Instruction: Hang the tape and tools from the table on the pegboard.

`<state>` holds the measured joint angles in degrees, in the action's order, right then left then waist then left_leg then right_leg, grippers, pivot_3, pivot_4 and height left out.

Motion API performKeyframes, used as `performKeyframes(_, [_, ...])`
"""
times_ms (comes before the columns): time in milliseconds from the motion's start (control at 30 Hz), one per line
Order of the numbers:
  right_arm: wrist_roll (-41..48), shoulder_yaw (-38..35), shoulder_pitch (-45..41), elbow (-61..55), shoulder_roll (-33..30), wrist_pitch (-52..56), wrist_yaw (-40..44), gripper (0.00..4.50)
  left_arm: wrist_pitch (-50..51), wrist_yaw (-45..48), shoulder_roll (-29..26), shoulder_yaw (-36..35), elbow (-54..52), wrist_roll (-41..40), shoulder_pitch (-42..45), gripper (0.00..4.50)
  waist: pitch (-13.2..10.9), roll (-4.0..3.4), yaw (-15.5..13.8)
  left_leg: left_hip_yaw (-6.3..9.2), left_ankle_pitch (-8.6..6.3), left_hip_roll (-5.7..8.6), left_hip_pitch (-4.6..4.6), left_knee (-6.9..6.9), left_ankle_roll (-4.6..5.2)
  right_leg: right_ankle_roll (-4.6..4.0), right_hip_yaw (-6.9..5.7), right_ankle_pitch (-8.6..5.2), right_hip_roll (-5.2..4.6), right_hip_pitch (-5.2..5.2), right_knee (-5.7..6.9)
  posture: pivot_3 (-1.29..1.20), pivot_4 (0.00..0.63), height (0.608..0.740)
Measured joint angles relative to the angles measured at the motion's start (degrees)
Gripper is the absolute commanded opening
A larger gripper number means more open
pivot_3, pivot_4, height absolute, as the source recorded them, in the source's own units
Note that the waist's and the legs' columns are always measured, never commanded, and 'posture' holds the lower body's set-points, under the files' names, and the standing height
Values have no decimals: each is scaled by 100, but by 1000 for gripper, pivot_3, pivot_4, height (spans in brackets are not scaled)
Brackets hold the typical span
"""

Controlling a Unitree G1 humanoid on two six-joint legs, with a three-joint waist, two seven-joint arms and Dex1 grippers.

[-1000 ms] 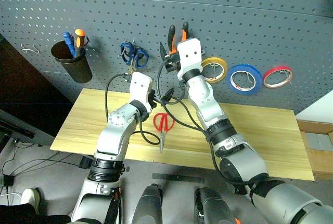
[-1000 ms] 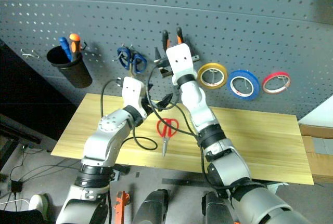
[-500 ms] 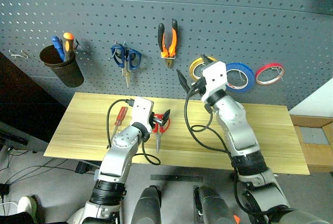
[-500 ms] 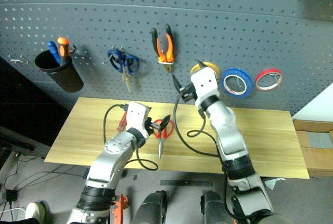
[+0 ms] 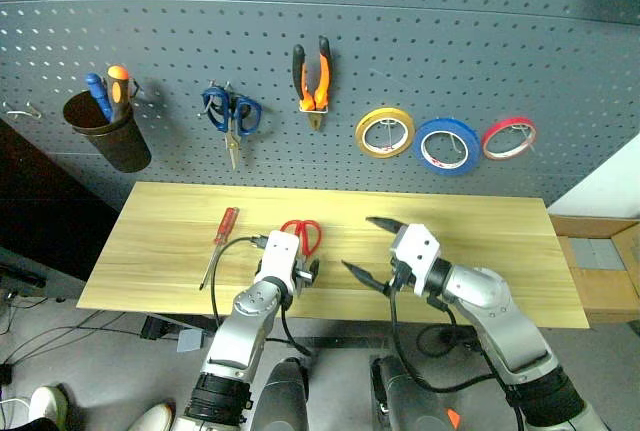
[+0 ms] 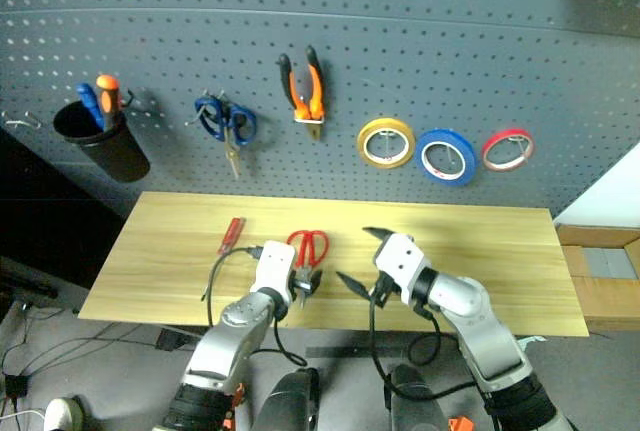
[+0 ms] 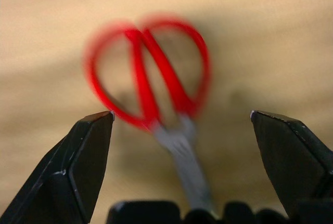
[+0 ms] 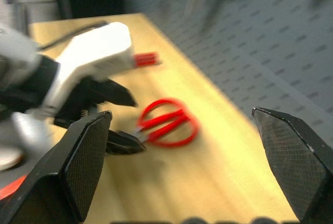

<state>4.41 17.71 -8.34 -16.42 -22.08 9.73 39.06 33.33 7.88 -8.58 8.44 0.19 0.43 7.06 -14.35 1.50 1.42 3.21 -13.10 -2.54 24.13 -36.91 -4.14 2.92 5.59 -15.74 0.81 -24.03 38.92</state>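
I see the light yellowish wooden worktop carrying red-handled steel scissors and a slim red-handled screwdriver. Behind it stands the dark grey perforated pegboard. My left pincer and right pincer are both spread wide, pinching nothing.

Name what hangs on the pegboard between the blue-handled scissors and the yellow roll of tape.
Orange-and-black-handled pliers hang between the blue-handled scissors and the yellow tape roll on the dark grey pegboard, as the left eye view shows.

Black cup holds blue and orange screwdrivers; blue scissors, yellow roll, red roll hang (all on hooks).
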Motion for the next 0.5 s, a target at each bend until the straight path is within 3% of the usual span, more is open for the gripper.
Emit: performKeyframes(500, [503, 161, 25, 105, -172, -54, 968, 4475, 782, -348, 47, 262, -45, 562, 169, 4500, -46, 20, 38, 0, -1, 1, -33, -1, -1, 12, 3, -7, 0, 34, -5, 16, 288, 740])
